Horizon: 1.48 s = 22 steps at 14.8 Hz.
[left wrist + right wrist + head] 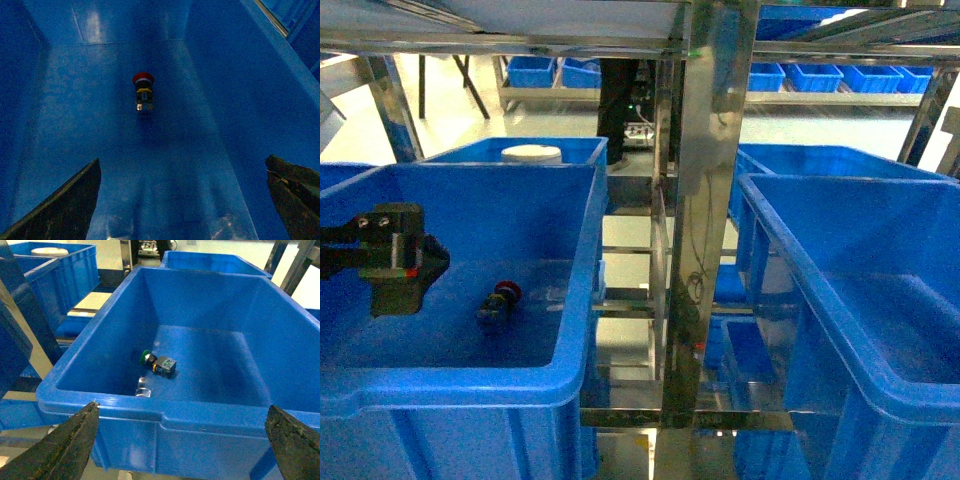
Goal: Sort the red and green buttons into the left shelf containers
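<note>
The red button [500,298] lies on its side on the floor of the big blue bin [582,250] at the left. My left gripper [398,260] hangs inside that bin, a little to the left of the button. In the left wrist view the red button [143,92] lies ahead of my open left gripper [182,165], which holds nothing. The green button [157,361] lies on the floor of another large blue bin [150,412]. My right gripper [183,407] is open and empty, just outside that bin's near rim. The head view shows neither the green button nor the right gripper.
A steel shelf post [705,200] stands between the left bin and a blue bin on the right [790,250]. Behind the left bin is another blue bin with a white round lid [531,153] in it. More blue bins [840,75] line the far shelves.
</note>
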### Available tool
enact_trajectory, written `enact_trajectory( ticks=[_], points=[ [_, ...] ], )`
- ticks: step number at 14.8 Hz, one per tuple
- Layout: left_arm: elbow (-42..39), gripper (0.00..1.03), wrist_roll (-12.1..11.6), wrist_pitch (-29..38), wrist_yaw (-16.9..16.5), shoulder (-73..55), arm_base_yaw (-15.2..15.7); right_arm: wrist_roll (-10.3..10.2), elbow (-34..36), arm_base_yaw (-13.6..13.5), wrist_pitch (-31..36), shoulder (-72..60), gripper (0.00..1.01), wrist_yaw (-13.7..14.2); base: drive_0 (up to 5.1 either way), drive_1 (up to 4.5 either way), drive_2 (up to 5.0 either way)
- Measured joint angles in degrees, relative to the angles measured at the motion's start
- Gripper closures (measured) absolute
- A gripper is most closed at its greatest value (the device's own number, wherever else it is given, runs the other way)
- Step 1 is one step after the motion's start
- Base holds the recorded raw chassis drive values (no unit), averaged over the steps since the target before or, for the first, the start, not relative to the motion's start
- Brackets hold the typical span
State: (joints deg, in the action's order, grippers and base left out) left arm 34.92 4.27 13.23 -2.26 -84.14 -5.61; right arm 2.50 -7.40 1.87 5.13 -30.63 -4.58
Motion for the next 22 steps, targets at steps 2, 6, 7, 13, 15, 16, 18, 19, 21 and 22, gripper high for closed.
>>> enact_trajectory(
  ticks=[2, 6, 7, 13, 15, 16, 18, 19, 21, 22],
  points=[
    [-0.8, 0.05, 0.3, -0.6, -0.1, 1.5, 0.1, 0.0, 0.0, 0.0, 0.0, 0.0, 0.03, 0.0, 0.0, 0.00, 0.0],
    [-2.3, 0.05, 1.5, -1.0, -0.9, 4.9, 0.1, 0.0, 0.0, 0.0, 0.0, 0.0, 0.03, 0.0, 0.0, 0.00, 0.0],
    [-2.6, 0.05, 2.3, -1.5, -2.1, 6.7, -0.1, 0.0, 0.0, 0.0, 0.0, 0.0, 0.03, 0.0, 0.0, 0.00, 0.0],
    [-6.7, 0.05, 9.6, -10.0, -5.6, 22.6, 0.4, 0.0, 0.0, 0.0, 0.0, 0.0, 0.03, 0.0, 0.0, 0.00, 0.0],
    [-8.3, 0.05, 10.4, -9.8, -6.4, 29.8, 2.7, 0.0, 0.0, 0.0, 0.0, 0.0, 0.03, 0.0, 0.0, 0.00, 0.0],
    [-9.3, 0.05, 10.4, -9.7, -6.4, 34.0, 4.0, 0.0, 0.0, 0.0, 0.0, 0.0, 0.03, 0.0, 0.0, 0.00, 0.0],
    [-11.8, 0.05, 10.3, -6.8, -4.7, 42.4, 6.0, 0.0, 0.0, 0.0, 0.0, 0.0, 0.03, 0.0, 0.0, 0.00, 0.0],
    [-11.8, 0.05, 10.3, -6.1, -4.3, 43.8, 6.2, 0.0, 0.0, 0.0, 0.0, 0.0, 0.03, 0.0, 0.0, 0.00, 0.0],
    [-11.8, 0.05, 10.3, -6.3, -4.3, 43.7, 6.2, -0.3, 0.6, -0.2, 2.9, -0.2, 0.04, 0.5, 0.0, 0.00, 0.0],
    [-13.4, 0.09, 8.5, -1.5, -2.6, 43.2, 5.8, -1.2, 5.1, -1.6, 16.5, -0.6, 0.16, 3.8, 0.0, 0.00, 0.0]
  ],
)
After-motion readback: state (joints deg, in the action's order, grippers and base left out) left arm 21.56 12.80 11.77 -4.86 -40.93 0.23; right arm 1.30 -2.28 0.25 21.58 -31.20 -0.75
